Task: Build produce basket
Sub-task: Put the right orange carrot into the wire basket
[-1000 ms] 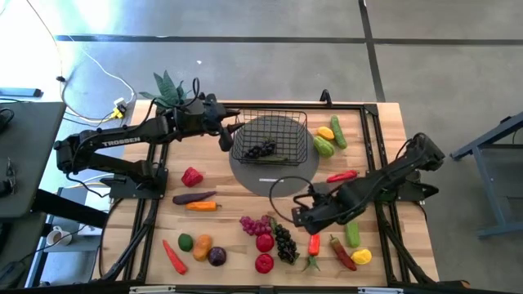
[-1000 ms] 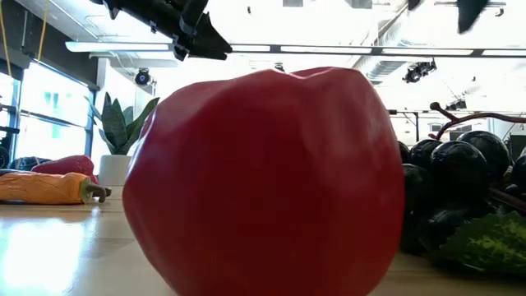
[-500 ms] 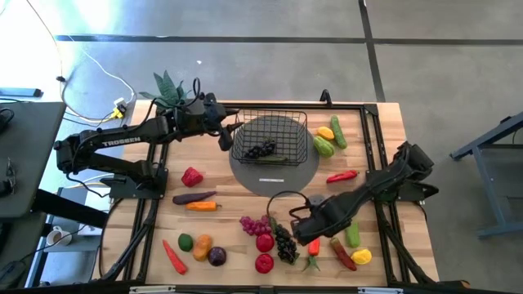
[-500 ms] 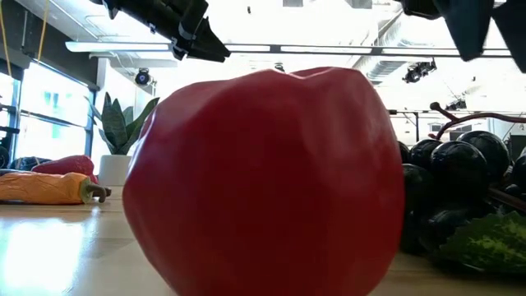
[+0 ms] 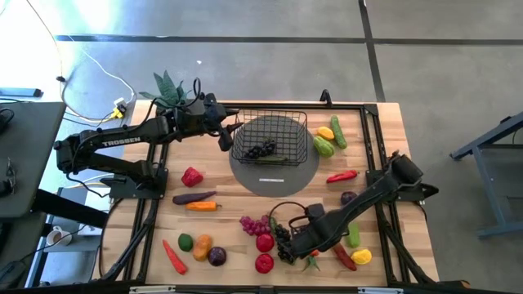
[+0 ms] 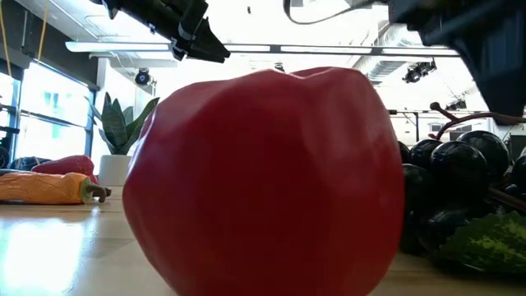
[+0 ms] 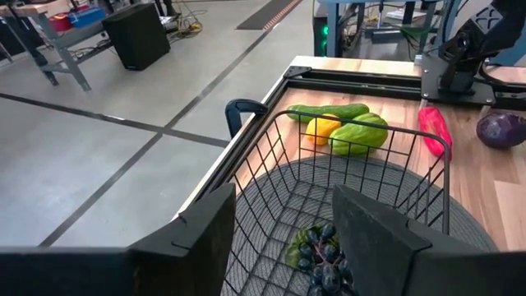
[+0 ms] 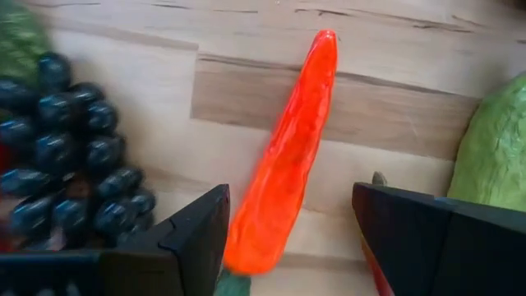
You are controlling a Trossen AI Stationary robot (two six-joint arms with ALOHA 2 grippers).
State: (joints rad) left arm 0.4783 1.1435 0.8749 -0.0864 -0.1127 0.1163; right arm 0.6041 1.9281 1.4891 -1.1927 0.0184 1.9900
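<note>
The black wire basket [image 5: 270, 137] sits on a grey round disc [image 5: 274, 175] at the table's far middle, with dark grapes [image 5: 261, 150] inside. My left gripper [image 5: 225, 132] is open at the basket's left wall [image 7: 246, 222], both fingers held above it. My right gripper [image 5: 309, 243] points down near the table's front, open. Its fingers stand on either side of a red-orange chili [image 8: 288, 164] that lies flat on the wood. Beside the chili lie dark grapes [image 8: 74, 148] and a green cucumber [image 8: 493, 140]. My left gripper has its fingers [image 7: 201, 238] above the basket's left wall; they do not touch the wire. My right gripper touches nothing.
Loose produce covers the near half: apples [image 5: 265, 242], red grapes [image 5: 255, 224], a carrot [image 5: 203, 207], an aubergine [image 5: 194, 197], a red pepper [image 5: 192, 175]. Cucumbers and a lemon [image 5: 329, 137] lie right of the basket. A potted plant [image 5: 167, 86] stands far left. A big red apple [image 6: 263, 181] fills the low view.
My right gripper has come down and moved toward the table's near edge, over the red-orange chili, its fingers still apart. A purple piece of produce that the arm covered now shows at the right. The left arm and the basket have kept still.
</note>
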